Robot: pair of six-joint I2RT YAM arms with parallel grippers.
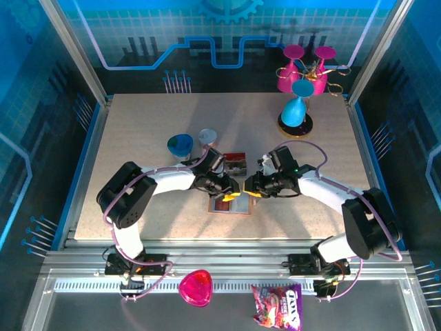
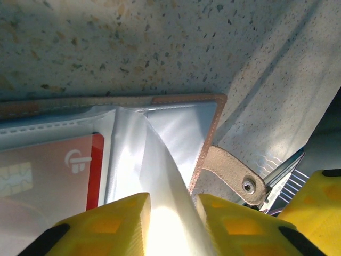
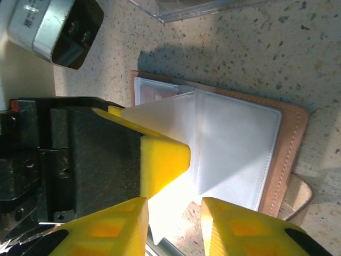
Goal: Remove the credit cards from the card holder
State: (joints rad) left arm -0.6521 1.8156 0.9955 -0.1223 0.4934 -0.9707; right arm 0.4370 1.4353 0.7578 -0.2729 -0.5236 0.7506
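The card holder (image 1: 231, 206) lies open on the table between both arms, its tan edge (image 2: 181, 99) and snap strap (image 2: 234, 173) in plain sight. A red credit card (image 2: 58, 170) with a white mark sits inside a clear sleeve on its left side; its reddish top (image 3: 154, 96) also shows. A clear sleeve leaf (image 2: 160, 176) stands raised between the fingers of my left gripper (image 2: 173, 200), which are apart. My right gripper (image 3: 175, 205) faces the left one, open, over the leaf's lower corner (image 3: 165, 224) and bare table. The left gripper's finger (image 3: 165, 157) lies right in front of it.
A clear plastic container (image 1: 235, 163) stands just behind the card holder. A blue bowl (image 1: 180, 145) and a grey disc (image 1: 207, 136) sit behind the left arm. Pink and blue goblets (image 1: 303, 89) stand at the back right. A pink dish (image 1: 196, 287) and a snack bag (image 1: 277, 305) lie below the table's front edge.
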